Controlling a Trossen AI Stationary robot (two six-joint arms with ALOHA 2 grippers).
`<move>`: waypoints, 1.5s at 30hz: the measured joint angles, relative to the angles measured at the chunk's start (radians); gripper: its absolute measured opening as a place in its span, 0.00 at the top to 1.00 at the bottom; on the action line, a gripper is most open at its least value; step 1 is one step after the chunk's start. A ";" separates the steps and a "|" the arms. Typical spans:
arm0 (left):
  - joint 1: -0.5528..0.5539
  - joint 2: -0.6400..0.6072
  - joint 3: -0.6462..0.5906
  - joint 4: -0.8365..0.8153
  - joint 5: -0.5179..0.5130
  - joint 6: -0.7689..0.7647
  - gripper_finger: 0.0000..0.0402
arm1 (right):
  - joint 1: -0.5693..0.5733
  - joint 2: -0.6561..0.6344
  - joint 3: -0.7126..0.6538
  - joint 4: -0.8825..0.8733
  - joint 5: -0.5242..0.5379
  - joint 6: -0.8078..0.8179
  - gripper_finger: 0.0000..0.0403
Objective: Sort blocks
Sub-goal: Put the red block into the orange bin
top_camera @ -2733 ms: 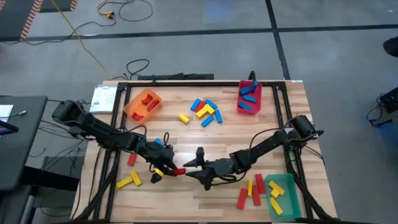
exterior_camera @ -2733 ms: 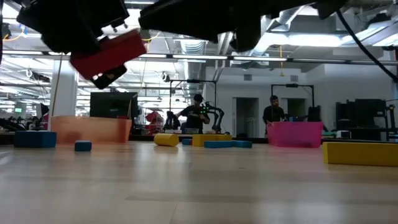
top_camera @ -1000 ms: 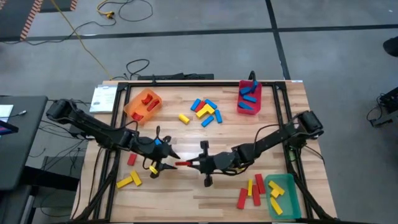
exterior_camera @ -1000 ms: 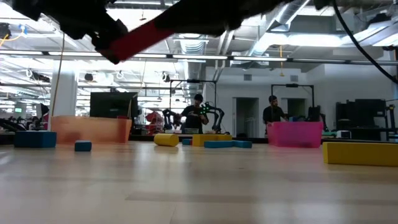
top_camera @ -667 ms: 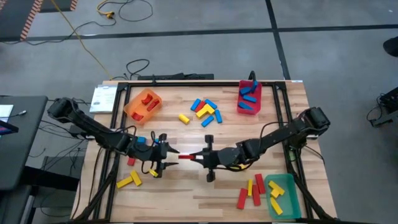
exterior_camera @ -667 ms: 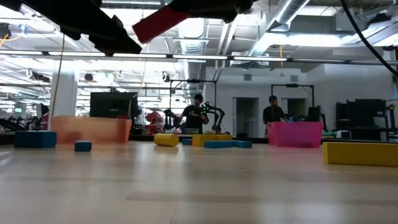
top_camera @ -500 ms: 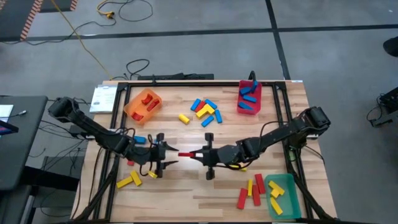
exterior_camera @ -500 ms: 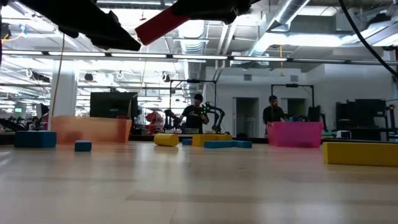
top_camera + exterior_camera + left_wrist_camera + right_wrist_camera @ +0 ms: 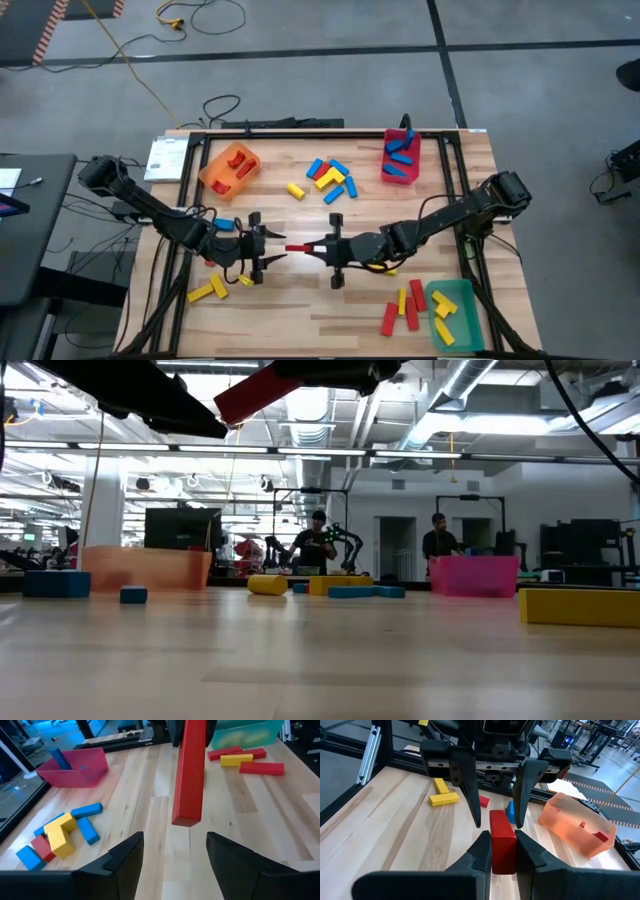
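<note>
Gripping a red block by one end, the right gripper holds it level above the middle of the tabletop, toward the viewer from the loose blue and yellow blocks. The left gripper faces it with fingers spread wide, the block's free end just short of the gap between them.

Red block held level above table — others scattered, some binned.
</note>
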 joint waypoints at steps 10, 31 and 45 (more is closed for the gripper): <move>0.000 0.003 -0.041 0.070 -0.015 0.000 0.48 | 0.000 0.000 0.000 0.003 0.000 -0.003 0.84; -0.008 0.003 -0.180 0.427 -0.121 0.068 0.48 | -0.021 0.000 0.001 0.046 0.011 0.001 0.84; 0.005 -0.004 -0.180 0.450 -0.169 0.111 0.48 | -0.032 0.000 0.001 0.052 0.011 0.025 0.84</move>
